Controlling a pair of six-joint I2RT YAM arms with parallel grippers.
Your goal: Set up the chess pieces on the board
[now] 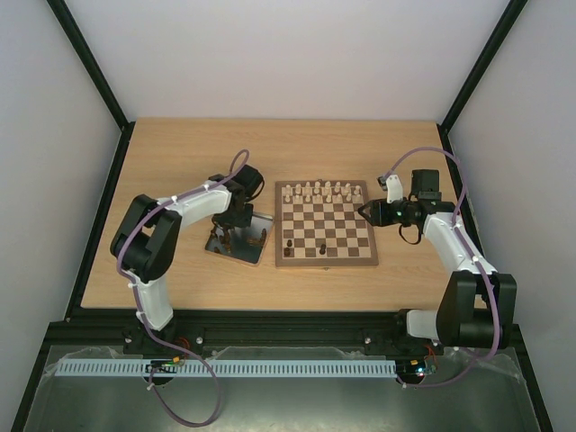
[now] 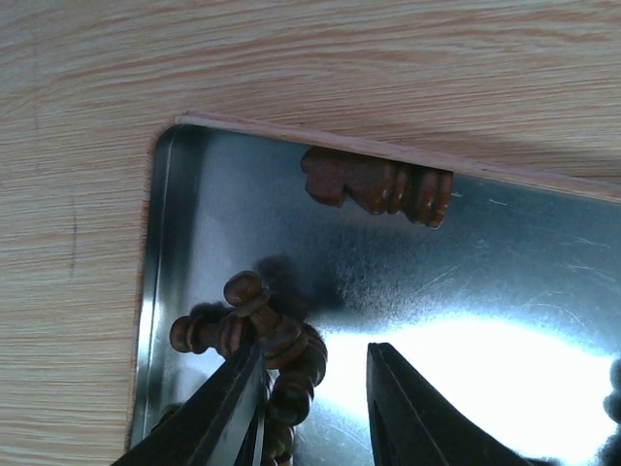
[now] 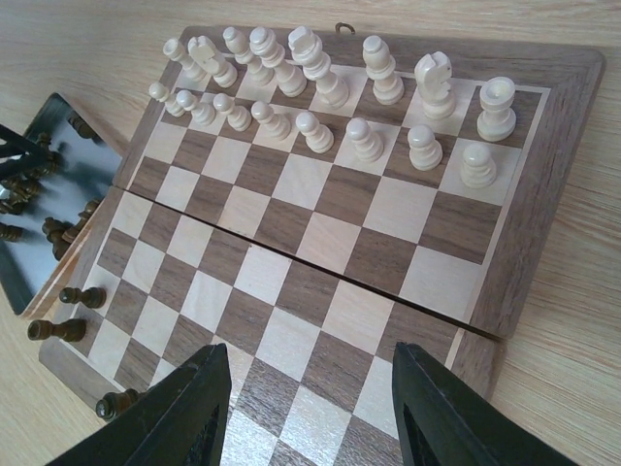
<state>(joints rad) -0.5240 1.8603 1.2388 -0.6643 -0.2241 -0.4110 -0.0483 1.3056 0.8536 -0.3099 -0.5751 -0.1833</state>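
Observation:
The chessboard (image 1: 328,225) lies mid-table. Cream pieces fill its two far rows. A few dark brown pieces (image 1: 289,244) stand on its near rows, and they also show at the board's left edge in the right wrist view (image 3: 82,296). Other dark pieces lie in the metal tray (image 1: 256,256). My left gripper (image 1: 232,236) is open, low over the tray (image 2: 485,291). Its left finger (image 2: 228,403) is against a heap of dark pieces (image 2: 277,335), and another dark piece (image 2: 378,186) lies by the tray's far rim. My right gripper (image 1: 364,212) is open and empty above the board's (image 3: 291,243) right side.
The cream pieces (image 3: 369,141) stand upright in two rows on the board's far side. The tray (image 3: 73,170) sits just left of the board, touching its edge. Black frame posts and grey walls bound the table.

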